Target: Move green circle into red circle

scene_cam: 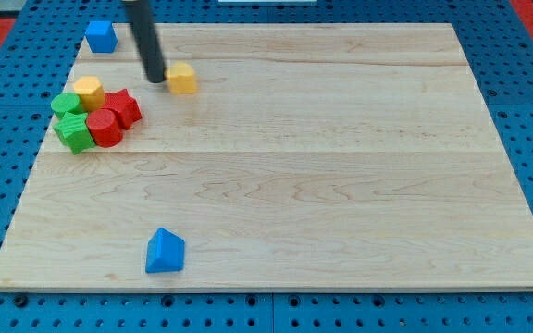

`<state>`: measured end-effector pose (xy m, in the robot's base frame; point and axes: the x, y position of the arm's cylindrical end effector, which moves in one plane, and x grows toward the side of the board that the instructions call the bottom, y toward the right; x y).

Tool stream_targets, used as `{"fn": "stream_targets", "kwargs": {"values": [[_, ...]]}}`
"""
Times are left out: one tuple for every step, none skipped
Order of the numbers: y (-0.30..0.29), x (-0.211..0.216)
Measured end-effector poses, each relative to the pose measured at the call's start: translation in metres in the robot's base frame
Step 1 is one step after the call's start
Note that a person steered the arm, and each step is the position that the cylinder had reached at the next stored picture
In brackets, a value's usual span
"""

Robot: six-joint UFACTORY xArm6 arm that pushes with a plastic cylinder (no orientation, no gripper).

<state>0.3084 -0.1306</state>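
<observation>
1. No jaws on this rig, so nothing is held; my tip [155, 78] sits on the wooden surface [322, 176] near the top-left corner, just left of a yellow block [183, 79], about touching it.
2. Green circle [65, 103] is at the left edge, in a tight cluster, well below-left of my tip.
3. Red circle [104, 127] is in the same cluster, down-right of the green circle, close by; contact unclear.
4. Also clustered: yellow hexagon [88, 90], red star-like block [123, 107], green star-like block [75, 133].
5. Blue cube [101, 36] at top-left corner; blue triangular block [165, 252] near bottom edge.
</observation>
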Motion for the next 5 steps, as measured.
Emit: {"fn": "stream_targets", "kwargs": {"values": [[0.01, -0.001], [-0.088, -0.003], [-0.167, 0.016], [-0.174, 0.037], [-0.174, 0.055]]}}
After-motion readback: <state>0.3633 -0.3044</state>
